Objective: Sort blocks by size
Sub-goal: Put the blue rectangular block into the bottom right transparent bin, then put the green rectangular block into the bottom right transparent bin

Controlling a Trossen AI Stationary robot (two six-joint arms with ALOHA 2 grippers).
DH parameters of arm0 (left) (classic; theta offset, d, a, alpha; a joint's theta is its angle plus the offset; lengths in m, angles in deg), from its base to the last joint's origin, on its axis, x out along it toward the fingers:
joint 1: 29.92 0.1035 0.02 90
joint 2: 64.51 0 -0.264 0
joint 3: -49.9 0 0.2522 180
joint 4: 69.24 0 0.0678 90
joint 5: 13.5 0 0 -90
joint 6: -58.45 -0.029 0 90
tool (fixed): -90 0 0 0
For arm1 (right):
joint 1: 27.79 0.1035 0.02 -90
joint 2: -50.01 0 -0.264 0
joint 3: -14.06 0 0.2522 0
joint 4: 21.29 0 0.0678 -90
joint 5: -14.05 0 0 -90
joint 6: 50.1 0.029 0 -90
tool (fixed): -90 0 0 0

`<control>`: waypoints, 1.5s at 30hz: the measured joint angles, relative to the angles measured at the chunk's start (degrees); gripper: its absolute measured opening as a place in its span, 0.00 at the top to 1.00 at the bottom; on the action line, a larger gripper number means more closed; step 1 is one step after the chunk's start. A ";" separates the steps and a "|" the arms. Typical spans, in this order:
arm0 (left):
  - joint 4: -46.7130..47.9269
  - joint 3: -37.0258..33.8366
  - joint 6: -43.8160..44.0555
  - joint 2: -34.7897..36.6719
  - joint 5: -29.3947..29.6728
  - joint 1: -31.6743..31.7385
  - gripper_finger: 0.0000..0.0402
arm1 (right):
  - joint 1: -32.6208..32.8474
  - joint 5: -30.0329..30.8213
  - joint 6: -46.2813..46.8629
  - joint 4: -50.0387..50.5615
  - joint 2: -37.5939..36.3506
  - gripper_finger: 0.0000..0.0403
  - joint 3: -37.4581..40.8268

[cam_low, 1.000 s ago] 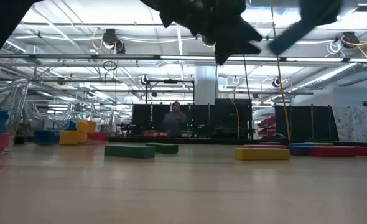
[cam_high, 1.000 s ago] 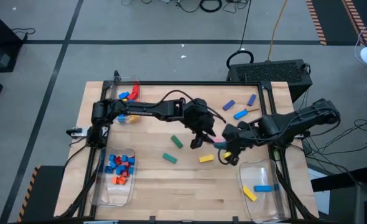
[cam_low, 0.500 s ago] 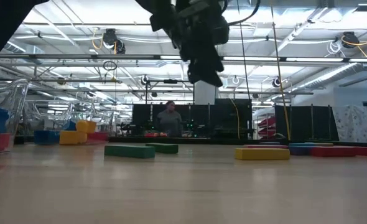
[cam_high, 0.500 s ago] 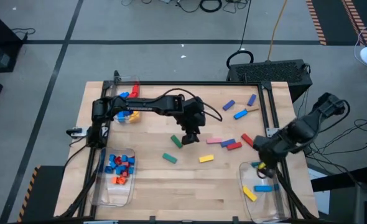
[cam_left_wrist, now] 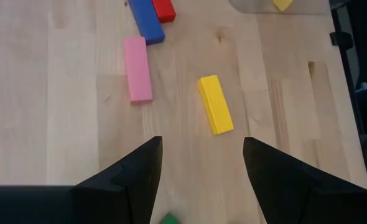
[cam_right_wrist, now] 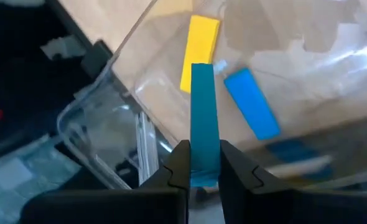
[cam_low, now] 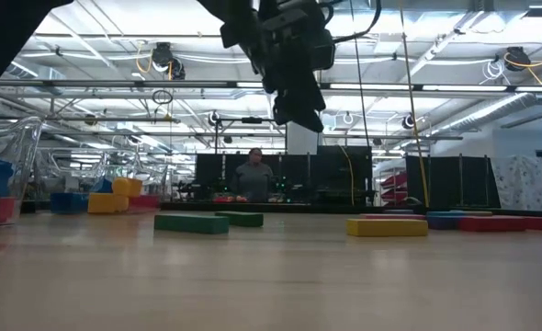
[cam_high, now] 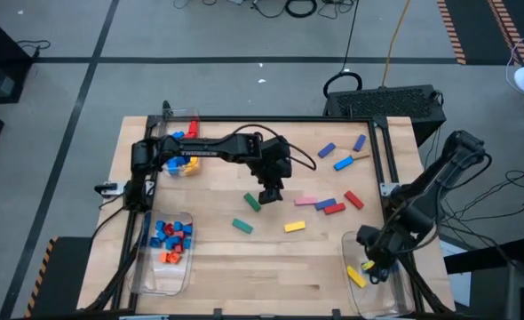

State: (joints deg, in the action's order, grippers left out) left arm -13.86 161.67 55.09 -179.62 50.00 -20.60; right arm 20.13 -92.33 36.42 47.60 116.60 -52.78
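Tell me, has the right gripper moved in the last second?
Yes. The right gripper swung from beside the pink bar to the clear bin, holding a teal bar.

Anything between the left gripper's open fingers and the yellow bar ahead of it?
No. In the left wrist view only bare wood lies between the left gripper and the yellow bar; the pink bar lies off to one side.

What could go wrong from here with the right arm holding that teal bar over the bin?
The right gripper pinches only the end of the teal bar, so the bar may swing or slip early. It hangs close to the clear bin's wall, so it might drop outside. The left gripper, open above the table, is well clear of the green block below.
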 joint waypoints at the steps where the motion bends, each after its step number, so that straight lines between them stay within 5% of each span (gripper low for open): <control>1: 0.31 0.00 -0.02 0.00 0.02 0.00 0.44 | 0.13 0.05 1.13 -2.18 0.00 0.92 1.59; 5: 2.94 0.00 -0.64 0.00 1.51 -0.02 0.44 | 0.98 2.64 5.73 -7.47 0.00 0.91 6.42; 10: 7.53 -0.02 -1.82 0.00 5.94 0.04 0.44 | 1.71 3.12 10.18 -7.60 0.04 0.77 9.20; 22: 14.27 -0.04 -3.44 0.00 7.31 0.07 0.44 | 2.08 7.43 6.18 -7.72 -0.15 0.61 5.21; 39: 21.73 -10.08 -13.70 -0.04 8.76 -0.10 0.50 | 1.87 37.24 -9.38 12.00 -0.42 0.60 -15.62; 45: 15.08 -13.11 -17.39 -0.04 16.23 -1.63 0.50 | -0.77 38.99 -10.94 14.53 -0.39 0.60 -15.64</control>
State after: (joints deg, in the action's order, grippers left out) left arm 1.22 148.56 37.70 -179.67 66.23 -22.23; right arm 19.37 -53.34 25.47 62.13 116.21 -68.43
